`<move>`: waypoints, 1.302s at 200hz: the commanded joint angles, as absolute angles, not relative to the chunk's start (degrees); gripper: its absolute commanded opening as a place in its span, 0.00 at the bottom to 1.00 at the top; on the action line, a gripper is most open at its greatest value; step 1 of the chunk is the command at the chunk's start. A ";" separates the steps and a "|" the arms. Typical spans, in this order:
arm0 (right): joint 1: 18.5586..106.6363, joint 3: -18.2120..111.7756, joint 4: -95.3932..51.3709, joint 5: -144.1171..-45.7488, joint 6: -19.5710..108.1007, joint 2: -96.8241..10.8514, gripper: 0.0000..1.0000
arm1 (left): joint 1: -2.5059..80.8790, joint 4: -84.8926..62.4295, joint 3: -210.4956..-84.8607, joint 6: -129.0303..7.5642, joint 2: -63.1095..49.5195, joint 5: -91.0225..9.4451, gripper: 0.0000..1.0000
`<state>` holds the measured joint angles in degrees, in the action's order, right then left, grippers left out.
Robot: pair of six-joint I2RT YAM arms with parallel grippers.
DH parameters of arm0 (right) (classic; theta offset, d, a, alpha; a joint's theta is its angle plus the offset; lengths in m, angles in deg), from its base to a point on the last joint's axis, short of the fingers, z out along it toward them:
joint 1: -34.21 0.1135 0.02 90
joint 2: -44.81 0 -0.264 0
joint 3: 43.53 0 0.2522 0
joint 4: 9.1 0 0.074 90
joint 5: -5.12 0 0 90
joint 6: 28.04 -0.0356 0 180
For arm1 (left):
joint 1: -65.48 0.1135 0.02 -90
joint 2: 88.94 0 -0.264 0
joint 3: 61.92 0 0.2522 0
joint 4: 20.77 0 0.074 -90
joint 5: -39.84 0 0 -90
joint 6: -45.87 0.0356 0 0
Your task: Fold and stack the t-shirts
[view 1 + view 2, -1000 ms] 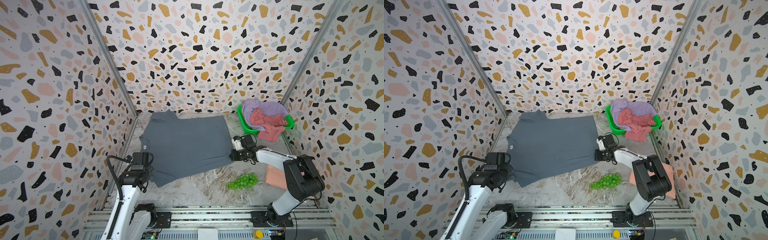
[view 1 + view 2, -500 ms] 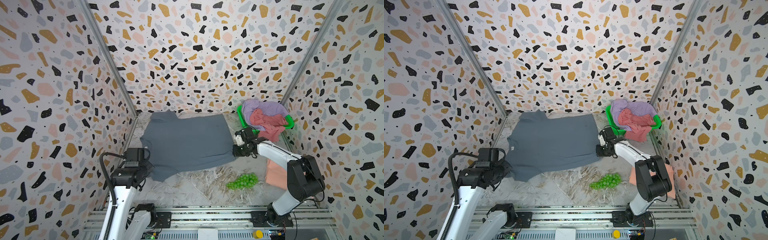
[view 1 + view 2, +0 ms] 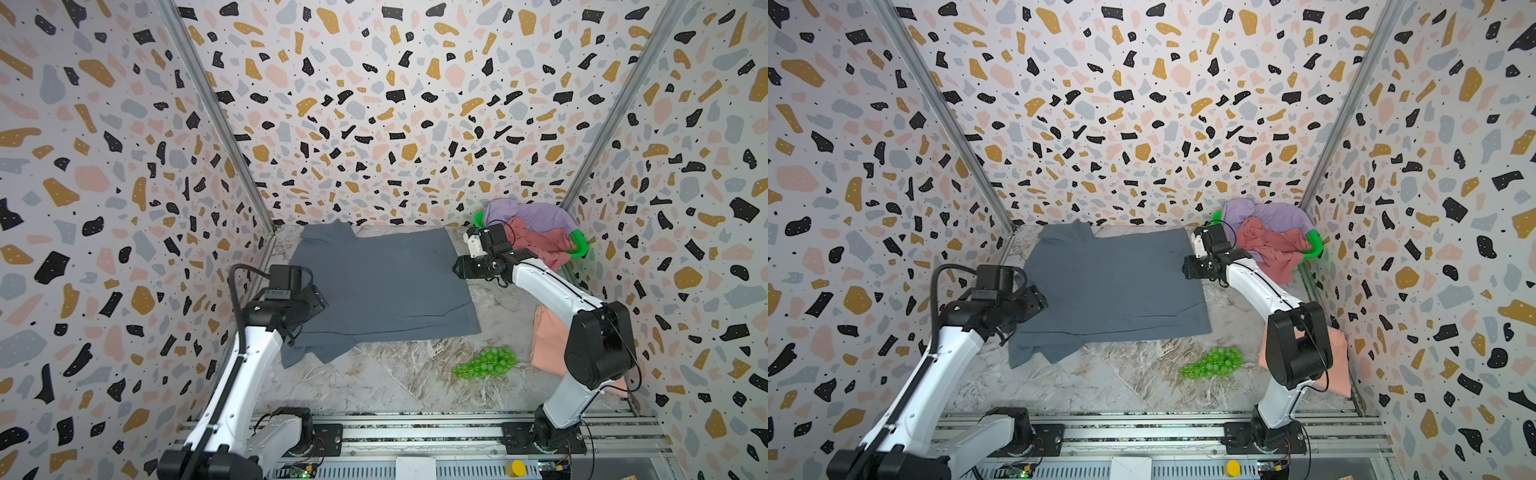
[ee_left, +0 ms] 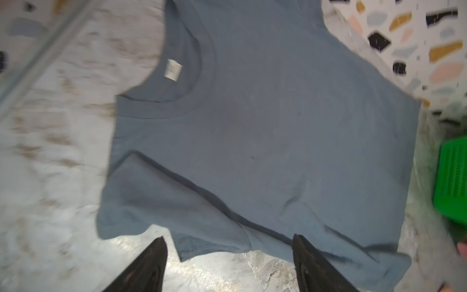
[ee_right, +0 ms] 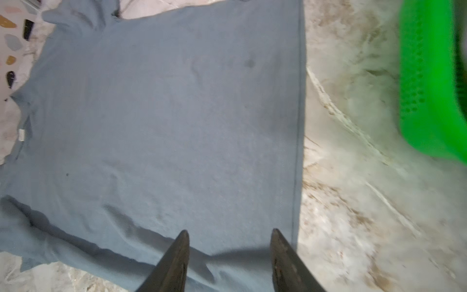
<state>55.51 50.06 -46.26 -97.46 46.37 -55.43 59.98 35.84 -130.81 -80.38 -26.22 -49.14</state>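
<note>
Slate grey t-shirt (image 3: 382, 286): spread flat in one layer on the marbled table (image 3: 395, 382), not yet folded.

Both top views: its long axis, collar to hem, runs straight from the left gripper (image 3: 318, 301) to the right gripper (image 3: 459, 268). Each arm stands at one end, so neither is nearer. One sleeve juts out on the far side. The other lies creased on the near side, close by the left gripper. On the outer side of the right gripper, the lilac t-shirt (image 3: 536, 214) and rose pink t-shirt (image 3: 540, 245) are heaped in the green mesh basket (image 3: 579, 245). The salmon peach t-shirt (image 3: 548, 336) lies as a flat pad, apparently folded and partly hidden by the right arm. The plastic grapes (image 3: 486, 361) sit near it. We cannot read either jaw gap from up here.

Left wrist view: fingers (image 4: 151, 268) well apart, nothing between them. The near sleeve's cuff lies just ahead of the tips, in line with the gap. The ribbed collar and white label are farther ahead, off to one side. The cloth is matte and limp, with a few soft ridges.

Right wrist view: fingers (image 5: 174, 260) apart and empty, over the hem corner. The stitched hem runs straight away from the jaws, just outside one finger. The basket wall is beyond it, well apart.

Judgement: the next fold turns on that gripper-to-gripper axis. We expect each gripper to pinch at its own end.
</note>
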 commanded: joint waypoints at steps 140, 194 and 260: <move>61.63 53.73 -38.65 -105.82 45.98 -70.25 0.58 | 48.86 10.74 -103.83 -78.62 -20.86 -48.78 0.87; 60.95 53.72 -41.00 -104.32 48.15 -72.02 0.58 | 44.89 9.87 -93.29 -86.77 -24.95 -40.58 0.87; 58.06 56.16 -43.72 -103.66 49.89 -73.99 0.58 | 39.79 12.28 -87.09 -103.56 -44.25 -24.88 0.91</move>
<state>59.19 53.32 -40.69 -104.63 48.16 -73.31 40.46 5.00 -90.14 -94.15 -40.78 -35.37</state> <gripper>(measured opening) 0.580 0.907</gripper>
